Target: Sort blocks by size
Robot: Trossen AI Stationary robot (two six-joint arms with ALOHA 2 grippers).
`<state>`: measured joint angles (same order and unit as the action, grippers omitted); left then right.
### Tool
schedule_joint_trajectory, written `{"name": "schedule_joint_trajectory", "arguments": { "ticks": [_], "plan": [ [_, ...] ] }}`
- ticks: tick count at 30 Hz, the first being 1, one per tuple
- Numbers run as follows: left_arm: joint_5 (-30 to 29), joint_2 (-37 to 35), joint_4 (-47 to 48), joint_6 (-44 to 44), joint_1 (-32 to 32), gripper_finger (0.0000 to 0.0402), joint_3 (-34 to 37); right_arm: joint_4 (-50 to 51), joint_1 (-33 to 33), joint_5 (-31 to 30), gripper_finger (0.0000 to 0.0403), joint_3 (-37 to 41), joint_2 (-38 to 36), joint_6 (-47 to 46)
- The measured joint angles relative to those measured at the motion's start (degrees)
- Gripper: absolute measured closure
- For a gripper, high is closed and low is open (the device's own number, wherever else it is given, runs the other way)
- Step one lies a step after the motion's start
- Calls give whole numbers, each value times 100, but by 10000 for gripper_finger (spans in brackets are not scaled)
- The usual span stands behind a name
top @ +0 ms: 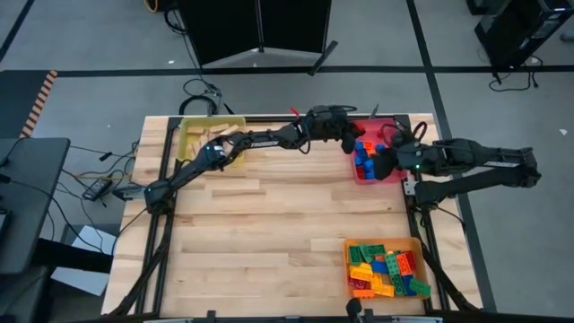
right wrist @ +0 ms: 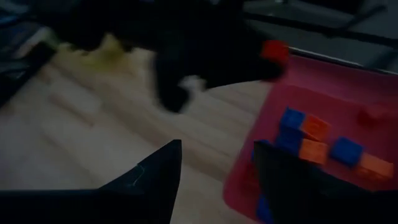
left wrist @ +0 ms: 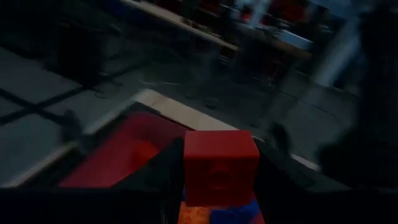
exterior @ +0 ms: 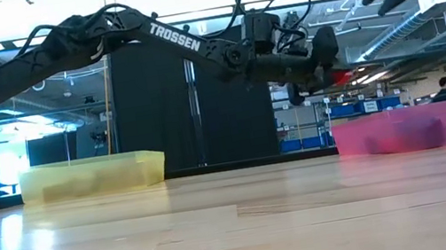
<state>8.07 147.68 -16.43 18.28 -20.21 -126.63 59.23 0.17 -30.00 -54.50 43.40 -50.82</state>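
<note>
My left gripper (top: 352, 136) reaches level across the far side of the table and is shut on a red block (left wrist: 221, 165). It holds the block above the far left part of the red tray (top: 387, 175). Blue and orange blocks (right wrist: 314, 140) lie on that tray's floor. My right gripper (right wrist: 217, 146) hangs open over the tray's near right part (top: 384, 164), with nothing between its fingers. The orange tray (top: 414, 244), at the near right, holds several mixed blocks (top: 386, 269). My left gripper pinches the red block by two opposite sides (left wrist: 189, 168) between its two fingers. The fingers come level from the table's left. The block is lifted clear above the red tray, as the low view shows (exterior: 343, 77).
A yellow tray (top: 193, 130) with tan pieces stands at the far left, under my left arm. The middle and near left of the wooden table (top: 260, 242) are bare. A black frame rail (top: 166, 170) runs along the table's sides.
</note>
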Motion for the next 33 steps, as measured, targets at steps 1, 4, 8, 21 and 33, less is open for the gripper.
{"name": "schedule_joint_trajectory", "arguments": {
  "ticks": [1,4,8,21,33],
  "plan": [
    [233,0,0,5,-26,233,0,127,-31,-71,190,0,5,-135],
    [1435,0,38,310,-161,233,-138,316,-78,-200,190,0,-30,-363],
    [2963,-2,-15,1328,-470,233,-487,297,-84,-227,190,0,-98,-282],
    [5189,-640,-1478,4672,-939,253,-752,-1166,-85,-369,188,0,85,2715],
    [4466,-1150,1789,2984,-953,258,-745,-2803,-163,-1397,166,0,626,5342]
  ]
}}
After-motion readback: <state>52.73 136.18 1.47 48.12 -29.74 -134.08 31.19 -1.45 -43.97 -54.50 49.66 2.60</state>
